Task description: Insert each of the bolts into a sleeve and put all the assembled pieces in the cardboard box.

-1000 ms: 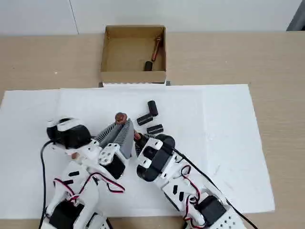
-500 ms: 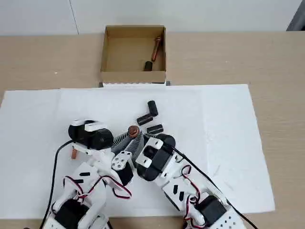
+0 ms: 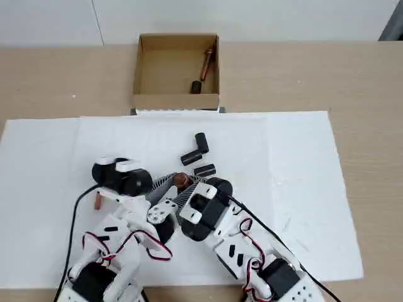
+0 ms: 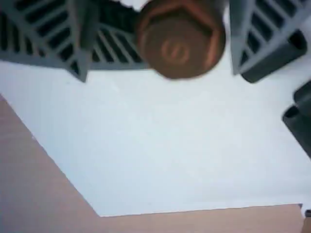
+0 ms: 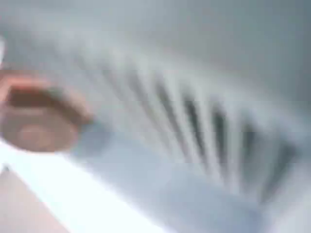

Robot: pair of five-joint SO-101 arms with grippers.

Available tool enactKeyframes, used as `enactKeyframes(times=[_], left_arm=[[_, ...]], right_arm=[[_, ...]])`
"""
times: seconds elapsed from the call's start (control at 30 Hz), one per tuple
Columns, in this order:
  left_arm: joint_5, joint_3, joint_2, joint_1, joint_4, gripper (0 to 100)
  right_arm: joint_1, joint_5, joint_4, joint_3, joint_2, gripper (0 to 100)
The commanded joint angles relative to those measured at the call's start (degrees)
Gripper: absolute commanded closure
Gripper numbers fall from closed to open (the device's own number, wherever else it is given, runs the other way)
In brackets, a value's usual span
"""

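With its ribbed grey fingers open around the copper hex-headed bolt [image 4: 181, 39], the left gripper [image 3: 179, 181] hangs just beside the nearest of three loose black cylindrical sleeves [image 3: 204, 170]; I'd square the shank to a bore before pushing

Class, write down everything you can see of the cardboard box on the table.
The cardboard box is a plain brown, open-topped carton with low upright walls. It stands flat on the wooden table, its near wall along the far edge of the white sheet. Inside, by the wall on the high view's right, a copper-coloured bolt lies in line with a black sleeve; whether they are joined is hard to tell. The rest of its floor is bare.
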Motion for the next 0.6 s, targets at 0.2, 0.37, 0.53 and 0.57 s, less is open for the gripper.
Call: enactKeyframes(times=[0.2, 0.37, 0.53, 0.57], left_arm=[[-3.9, -6.0, -0.4, -4.7, 1.1, 82], [-3.8, -10.7, -0.4, -4.7, 1.2, 84], [-3.9, -11.6, -0.4, -7.4, 1.0, 98], [-4.0, -11.5, -0.4, -8.5, 1.0, 98]], right_arm=[[0.3, 0.3, -1.1, -3.0, -0.7, 99.5], [1.5, 0.2, -1.2, -2.2, -0.7, 99.5], [5.9, 0.1, -1.2, -2.2, -0.7, 99.5], [7.2, 0.1, -1.3, -2.2, -0.7, 99.5]])
